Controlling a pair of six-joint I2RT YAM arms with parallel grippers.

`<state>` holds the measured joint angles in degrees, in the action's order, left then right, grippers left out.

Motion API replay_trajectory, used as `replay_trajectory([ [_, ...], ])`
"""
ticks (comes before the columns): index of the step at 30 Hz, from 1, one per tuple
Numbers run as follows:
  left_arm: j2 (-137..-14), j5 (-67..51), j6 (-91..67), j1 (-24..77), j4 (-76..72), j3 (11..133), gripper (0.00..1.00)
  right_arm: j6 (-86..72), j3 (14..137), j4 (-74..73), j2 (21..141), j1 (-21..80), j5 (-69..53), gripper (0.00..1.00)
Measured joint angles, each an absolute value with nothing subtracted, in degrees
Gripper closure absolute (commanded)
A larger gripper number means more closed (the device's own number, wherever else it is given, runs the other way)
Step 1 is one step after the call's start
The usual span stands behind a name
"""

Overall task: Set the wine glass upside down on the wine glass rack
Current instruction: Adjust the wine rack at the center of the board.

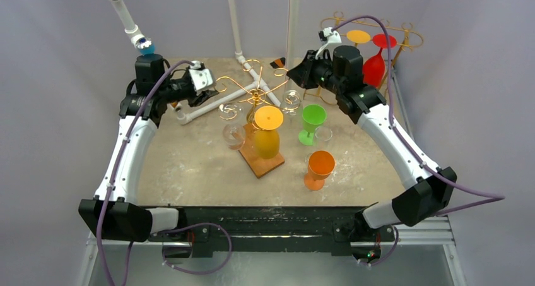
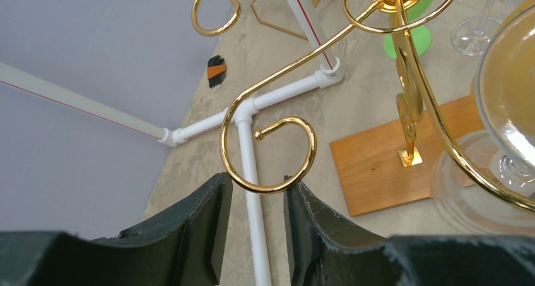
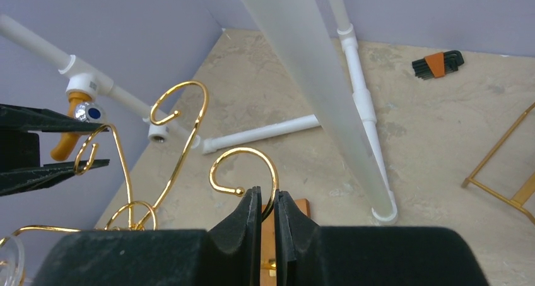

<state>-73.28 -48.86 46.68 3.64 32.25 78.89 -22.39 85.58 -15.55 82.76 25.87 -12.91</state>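
At the table's middle, the wine glass rack point(image 1: 257, 97) stands on its wooden base point(image 1: 262, 166). Your right claw point(image 3: 267, 201) pinches one gold curl point(image 3: 243, 149) tight; your left claw point(image 2: 257, 188) sits open round another. Close it softly and hold steady. The green wine glass point(image 1: 312, 117) stands beside the rack.

The wine glass rack point(image 1: 257, 96) on a wooden base point(image 1: 264, 164), a second rack point(image 1: 404, 41) behind it, rightward.

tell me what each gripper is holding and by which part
Right gripper pinches the gold rack by a curled hook; left gripper's jaws flank another hook, not clamped.
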Motion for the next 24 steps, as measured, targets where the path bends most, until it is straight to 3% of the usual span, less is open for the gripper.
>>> replay_trajectory([
  [4,-73.4,-47.8,47.2,3.9,32.4,78.9,0.62,-24.3,83.2,-13.6,81.2,25.9,-12.8,1.0],
  [12,-72.5,-46.7,49.1,4.1,34.1,78.9,0.5,-25.9,83.0,-13.3,80.8,26.1,-13.0,1.0],
  [24,-72.4,-47.2,48.6,4.3,35.3,81.2,0.52,-26.7,82.8,-13.1,80.8,26.1,-13.0,1.0],
])
